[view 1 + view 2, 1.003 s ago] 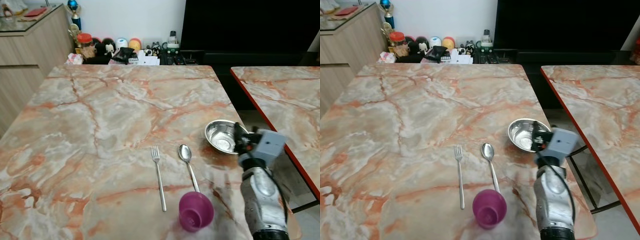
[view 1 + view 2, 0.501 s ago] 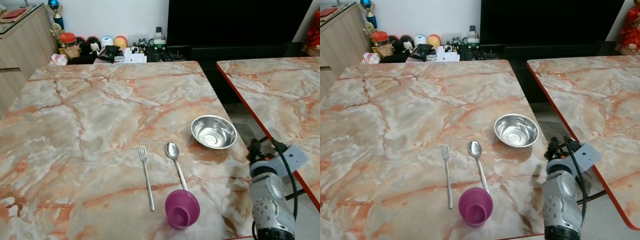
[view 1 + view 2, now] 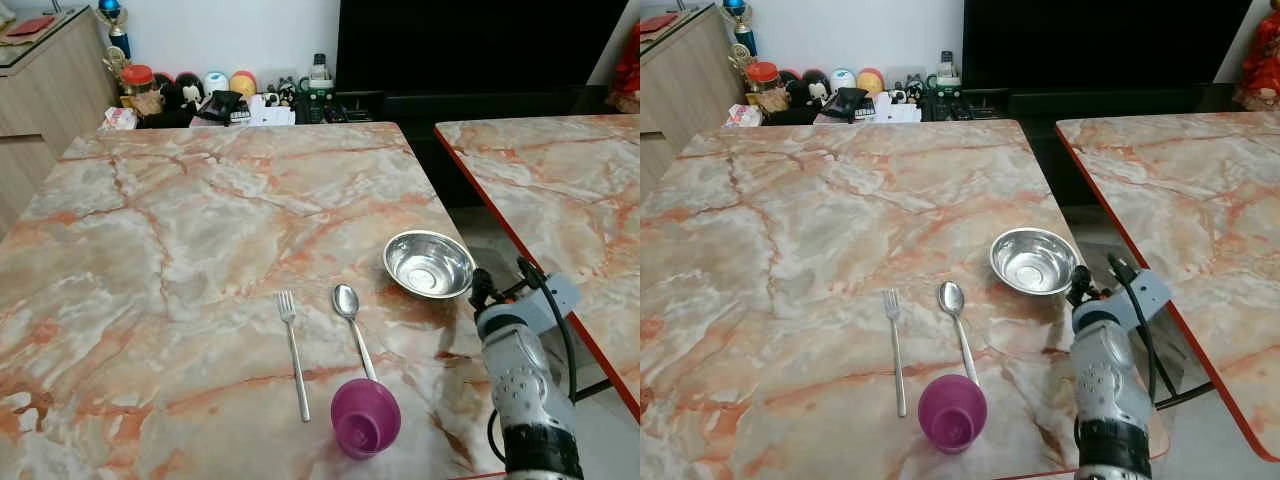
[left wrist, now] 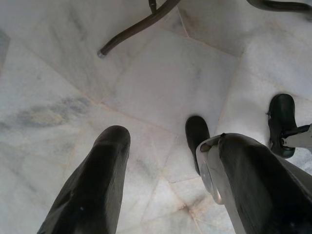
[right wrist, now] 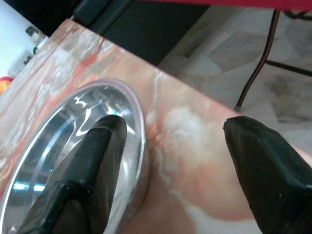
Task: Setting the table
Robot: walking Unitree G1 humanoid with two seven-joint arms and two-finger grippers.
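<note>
On the marble table [image 3: 200, 220] a steel bowl [image 3: 428, 264] stands near the right edge. A fork [image 3: 293, 355] and a spoon [image 3: 354, 325] lie side by side to its left. An upright purple cup [image 3: 365, 418] stands at the front edge, by the spoon's handle. My right gripper [image 3: 479, 291] is just right of the bowl at the table's edge. In the right wrist view it is open [image 5: 170, 141], one finger [image 5: 100, 161] over the bowl's rim [image 5: 131, 112], the other over the table edge. My left gripper [image 4: 165, 141] hangs open above the floor.
A second marble table [image 3: 560, 170] with a red edge stands to the right across a narrow floor gap [image 3: 490, 235]. Behind the table are jars and toys [image 3: 220, 95], a dark screen [image 3: 470, 45] and a wooden cabinet [image 3: 40, 90] at far left.
The camera has shifted. My right gripper drew back from the bowl to beyond the table's edge, then came back beside the bowl's right rim. Bowl, fork, spoon and cup stay put.
</note>
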